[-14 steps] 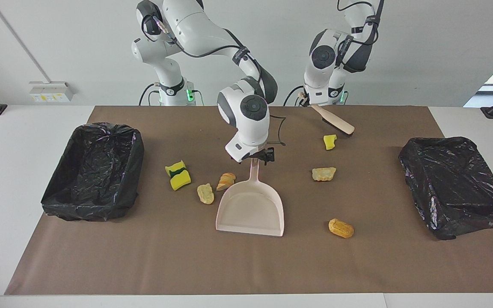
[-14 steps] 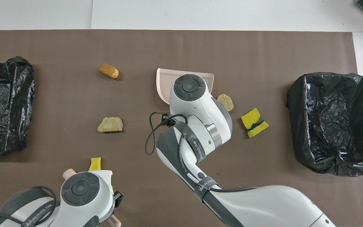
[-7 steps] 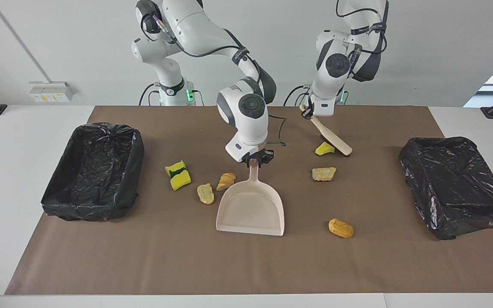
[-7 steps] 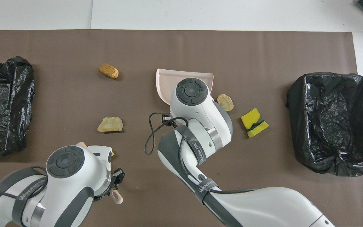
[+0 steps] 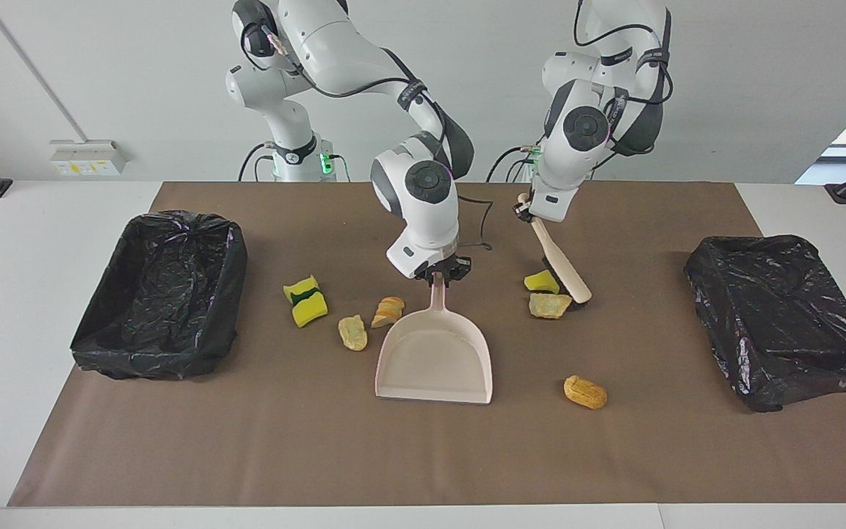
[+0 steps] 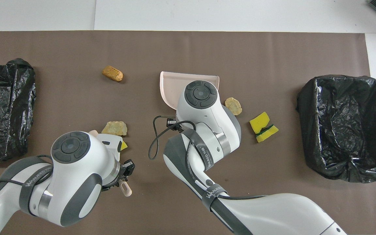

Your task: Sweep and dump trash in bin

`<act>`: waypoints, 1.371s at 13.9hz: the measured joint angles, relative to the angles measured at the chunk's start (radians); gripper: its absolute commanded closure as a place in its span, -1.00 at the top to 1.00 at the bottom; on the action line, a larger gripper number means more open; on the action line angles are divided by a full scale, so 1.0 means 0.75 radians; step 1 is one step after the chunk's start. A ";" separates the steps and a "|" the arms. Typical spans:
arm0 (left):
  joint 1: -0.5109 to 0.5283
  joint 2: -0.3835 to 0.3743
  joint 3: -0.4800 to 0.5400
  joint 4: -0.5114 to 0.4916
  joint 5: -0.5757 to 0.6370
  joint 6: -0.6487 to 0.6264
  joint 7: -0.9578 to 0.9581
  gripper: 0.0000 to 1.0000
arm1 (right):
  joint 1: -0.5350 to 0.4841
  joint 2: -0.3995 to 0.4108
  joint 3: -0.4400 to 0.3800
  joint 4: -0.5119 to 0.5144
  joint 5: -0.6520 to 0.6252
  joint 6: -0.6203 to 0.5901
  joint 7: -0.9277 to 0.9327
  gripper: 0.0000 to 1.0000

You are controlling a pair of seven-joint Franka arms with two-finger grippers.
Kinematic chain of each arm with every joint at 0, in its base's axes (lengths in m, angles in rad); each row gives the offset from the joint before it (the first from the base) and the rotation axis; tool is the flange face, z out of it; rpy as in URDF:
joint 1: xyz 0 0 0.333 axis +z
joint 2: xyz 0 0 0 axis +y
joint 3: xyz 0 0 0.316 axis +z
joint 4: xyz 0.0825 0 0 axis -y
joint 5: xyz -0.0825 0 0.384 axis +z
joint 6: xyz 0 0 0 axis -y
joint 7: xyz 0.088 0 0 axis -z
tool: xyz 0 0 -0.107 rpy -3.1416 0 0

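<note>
My right gripper (image 5: 439, 275) is shut on the handle of the pinkish-beige dustpan (image 5: 434, 360), which lies flat mid-table. Beside the pan, toward the right arm's end, lie a sliced orange chunk (image 5: 388, 311), a tan chunk (image 5: 352, 332) and a yellow-green sponge (image 5: 305, 301). My left gripper (image 5: 525, 209) is shut on a wooden brush (image 5: 565, 273). The brush head rests against a small yellow sponge piece (image 5: 540, 281) that touches a tan chunk (image 5: 549, 306). An orange chunk (image 5: 584, 391) lies alone, farther from the robots.
Two bins lined with black bags stand on the brown mat. One bin (image 5: 166, 294) is at the right arm's end and the other bin (image 5: 783, 316) at the left arm's end. The right arm's wrist (image 6: 201, 98) covers much of the dustpan (image 6: 171, 85) from above.
The left arm swept the brush away from the robots, pushing the yellow sponge piece up against the tan chunk. The right gripper closed on the dustpan handle and the pan shifted slightly.
</note>
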State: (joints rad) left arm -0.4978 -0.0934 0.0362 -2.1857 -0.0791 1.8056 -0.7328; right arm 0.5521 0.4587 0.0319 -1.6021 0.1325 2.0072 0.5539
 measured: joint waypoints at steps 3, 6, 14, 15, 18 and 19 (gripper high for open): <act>0.051 0.008 0.000 0.027 0.039 -0.013 0.178 -1.00 | -0.067 -0.094 -0.005 -0.001 -0.001 -0.114 -0.268 -1.00; 0.099 0.010 0.001 0.009 0.060 -0.035 0.287 -1.00 | -0.176 -0.200 -0.008 -0.009 -0.030 -0.244 -0.594 -1.00; 0.091 -0.062 -0.026 -0.141 0.089 0.037 0.336 -1.00 | -0.166 -0.250 0.003 -0.128 -0.203 -0.272 -1.136 -1.00; 0.084 -0.079 -0.030 -0.170 0.089 0.063 0.336 -1.00 | -0.156 -0.250 0.005 -0.141 -0.203 -0.275 -1.164 -1.00; 0.077 -0.108 -0.036 -0.209 0.089 0.101 0.336 -1.00 | -0.109 -0.259 0.019 -0.195 -0.184 -0.299 -1.364 -1.00; 0.077 -0.108 -0.036 -0.210 0.089 0.114 0.339 -1.00 | -0.099 -0.267 0.021 -0.217 -0.177 -0.299 -1.453 -1.00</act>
State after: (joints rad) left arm -0.4403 -0.1747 0.0095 -2.3434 -0.0122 1.8909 -0.4782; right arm 0.4780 0.2585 0.0479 -1.7652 -0.0001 1.7826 -0.5360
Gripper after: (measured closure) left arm 0.740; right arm 0.678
